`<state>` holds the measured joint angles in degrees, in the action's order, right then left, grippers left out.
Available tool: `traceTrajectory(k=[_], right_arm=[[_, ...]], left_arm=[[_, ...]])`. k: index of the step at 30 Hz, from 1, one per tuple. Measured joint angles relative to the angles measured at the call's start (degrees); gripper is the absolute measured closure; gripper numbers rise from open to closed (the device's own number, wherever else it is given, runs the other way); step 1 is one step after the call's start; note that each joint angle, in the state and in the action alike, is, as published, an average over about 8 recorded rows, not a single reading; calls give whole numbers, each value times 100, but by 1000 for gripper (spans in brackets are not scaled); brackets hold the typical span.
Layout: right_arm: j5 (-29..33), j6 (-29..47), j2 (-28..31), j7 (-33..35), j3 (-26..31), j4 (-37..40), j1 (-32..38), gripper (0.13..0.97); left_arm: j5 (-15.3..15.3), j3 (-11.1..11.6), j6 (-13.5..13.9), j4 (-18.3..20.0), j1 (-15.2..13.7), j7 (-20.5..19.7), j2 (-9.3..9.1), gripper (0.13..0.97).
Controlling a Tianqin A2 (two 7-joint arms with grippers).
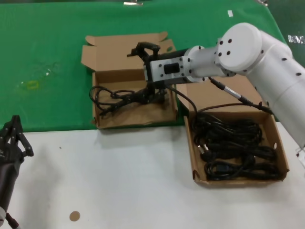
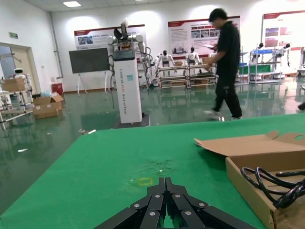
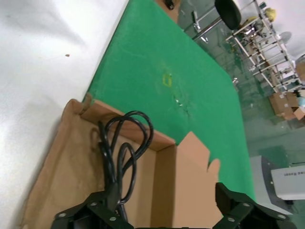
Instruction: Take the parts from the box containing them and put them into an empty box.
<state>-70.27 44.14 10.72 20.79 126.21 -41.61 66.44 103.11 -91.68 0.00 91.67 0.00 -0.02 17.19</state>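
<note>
The right arm reaches from the right across to the squarish cardboard box (image 1: 135,112), which sits on the green cloth (image 1: 47,62) at the far side of the counter (image 1: 119,181). The right pincer (image 1: 151,95) is above this box. In the right wrist view its fingers (image 3: 238,207) are spread, and one power cord (image 3: 121,157) lies on the tray floor between them; the fingers do not pinch it. The cord's loops extend toward the left wall of the tray, and one loop rests over the wall's rim.

The longer, low-walled cardboard box (image 1: 236,148) stands just beside the squarish box, on the right, partly on the white counter surface. It contains the remaining power cords (image 1: 233,145), piled in loose black coils.

The left pincer (image 1: 12,138) is parked at the left edge of the counter, well apart from both boxes, with its fingers (image 2: 167,200) pressed together.
</note>
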Motion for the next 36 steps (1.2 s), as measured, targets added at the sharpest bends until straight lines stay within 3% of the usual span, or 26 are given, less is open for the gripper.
traceTrajectory(k=[6,15,19,27,31,36], right_arm=[[20,-4,48,-85,-7,-150,-42,375],[-75,-133,67,-145,-108,-297,-236,223],[-209,-310,91,-225,-247,-492,-501,193],[-543,-756,151,-427,-596,-983,-1170,143],[-718,-989,183,-532,-778,-1239,-1518,138],[-939,-1285,223,-666,-1009,-1564,-1961,129]], left_arm=[[0,0,0,0,0,0,0,945],[0,0,0,0,0,0,0,918],[0,0,0,0,0,0,0,902],[0,0,0,0,0,0,0,787],[0,0,0,0,0,0,0,787],[1,0,0,0,0,2,0,671]])
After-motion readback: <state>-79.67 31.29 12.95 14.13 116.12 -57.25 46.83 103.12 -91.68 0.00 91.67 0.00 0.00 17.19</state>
